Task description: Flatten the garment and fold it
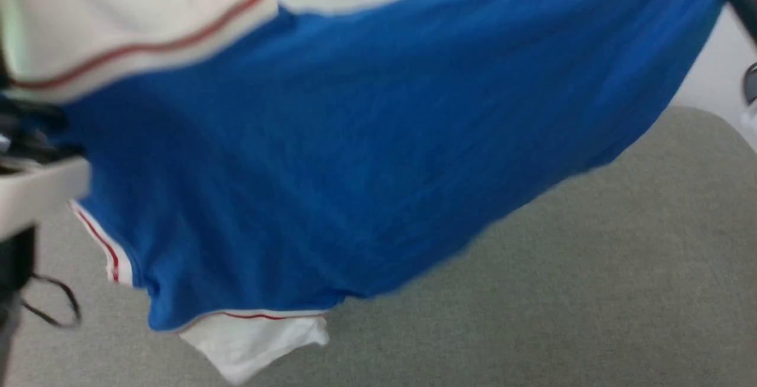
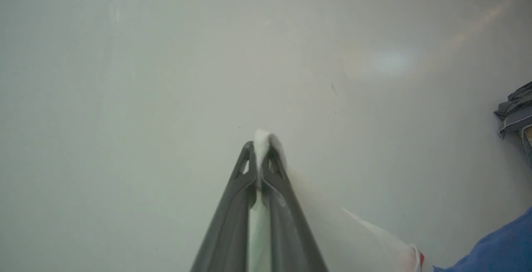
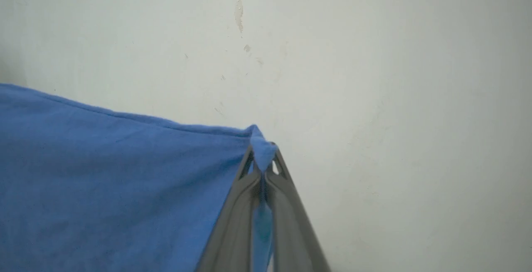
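i have the garment lifted and stretched in the air between both arms, above the grey surface. my left end effector is clamped on white cloth, and my right end effector is pinched shut on a blue edge. in the head view one white sleeve sits at 10 o'clock and the other sleeve hangs at 7 o'clock. i judge this early: nothing is laid flat and no fold is made. the head view is smeared, i cannot make out any print on the blue, and both arms are cut off at the frame edges.
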### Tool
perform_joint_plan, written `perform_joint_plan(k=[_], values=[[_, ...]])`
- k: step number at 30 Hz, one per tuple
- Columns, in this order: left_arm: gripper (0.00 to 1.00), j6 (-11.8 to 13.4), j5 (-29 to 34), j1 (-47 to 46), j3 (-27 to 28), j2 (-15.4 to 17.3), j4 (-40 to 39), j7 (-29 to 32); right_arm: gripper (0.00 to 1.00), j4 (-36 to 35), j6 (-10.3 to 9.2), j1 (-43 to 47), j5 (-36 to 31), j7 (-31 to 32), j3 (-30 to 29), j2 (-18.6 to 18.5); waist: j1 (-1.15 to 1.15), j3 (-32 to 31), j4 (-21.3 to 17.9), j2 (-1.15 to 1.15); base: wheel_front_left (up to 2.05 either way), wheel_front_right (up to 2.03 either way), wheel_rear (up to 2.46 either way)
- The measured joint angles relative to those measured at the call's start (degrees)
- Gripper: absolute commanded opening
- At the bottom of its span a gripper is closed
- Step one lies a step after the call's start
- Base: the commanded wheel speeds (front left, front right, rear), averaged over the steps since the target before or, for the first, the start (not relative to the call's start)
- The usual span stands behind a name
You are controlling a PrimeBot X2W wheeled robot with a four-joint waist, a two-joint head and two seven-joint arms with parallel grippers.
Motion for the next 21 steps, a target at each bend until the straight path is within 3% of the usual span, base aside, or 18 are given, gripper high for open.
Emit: perform_joint_plan(k=[6, 13, 21], values=[[0.0, -2.5, 0.05, -10.57, 0.03, 2.3, 1.97, 2.24, 0.0, -1.79, -0.01, -4.09, -0.13, 0.86, -3.0, -0.29, 0.01, 3.5, -1.47, 0.0, 0.0, 0.0, 0.0], [0.0, -8.01, 1.37, -24.81, -4.69, 3.72, 13.54, 3.09, 0.0, 2.85, -0.01, -12.9, -0.9, -0.92, -3.75, -0.2, 0.03, 10.99, -2.22, 0.0, 0.0, 0.0, 0.0], [0.0, -12.44, 3.48, -46.81, -10.16, -3.15, 33.37, -0.77, 0.0, 18.11, -0.01, -28.99, -4.33, -9.11, 0.01, -0.92, 0.04, 21.12, -2.51, 0.0, 0.0, 0.0, 0.0]])
